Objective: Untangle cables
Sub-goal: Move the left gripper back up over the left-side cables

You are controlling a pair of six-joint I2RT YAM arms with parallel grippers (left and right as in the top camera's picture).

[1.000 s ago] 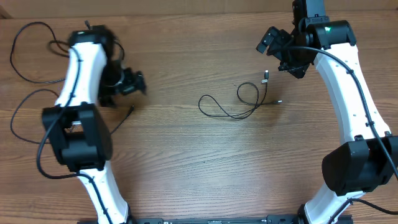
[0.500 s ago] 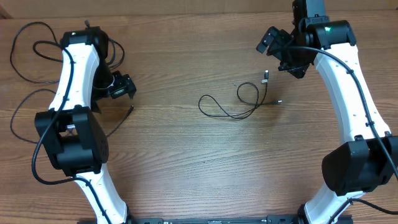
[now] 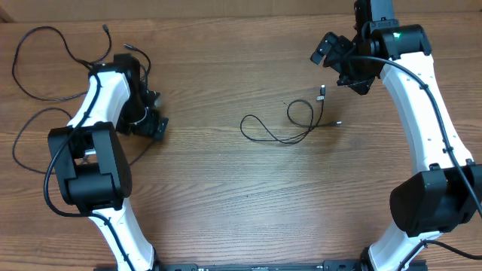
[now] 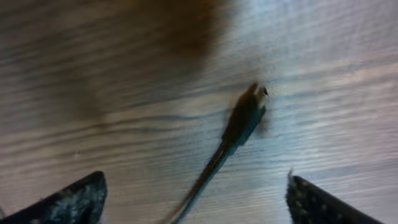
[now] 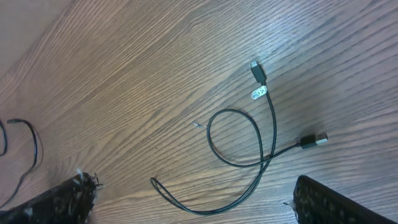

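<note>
One thin black cable [image 3: 290, 124] lies in loose crossing loops at mid-table, and its plugs [image 5: 258, 71] show in the right wrist view. My right gripper [image 3: 339, 64] hangs open above and behind it, with its fingers [image 5: 336, 199] wide apart over the cable's loops [image 5: 249, 146]. A second cable [image 3: 41, 29] sprawls at the far left. Its plug end [image 4: 245, 115] lies on the wood, and the cord runs back between the fingertips [image 4: 68, 202] of my left gripper [image 3: 157, 126]. That gripper is low over the table with its jaws spread, apart from the cord.
More black cord loops [image 3: 16, 147] lie left of the left arm, near the table's left edge. The arm bases stand at the front left [image 3: 86, 173] and the front right [image 3: 437, 203]. Bare wood [image 3: 248, 196] lies in between.
My left gripper has swung toward the front and down over the left cable's plug end. The cord at the far left has shifted. The right arm and the middle cable have not moved.
</note>
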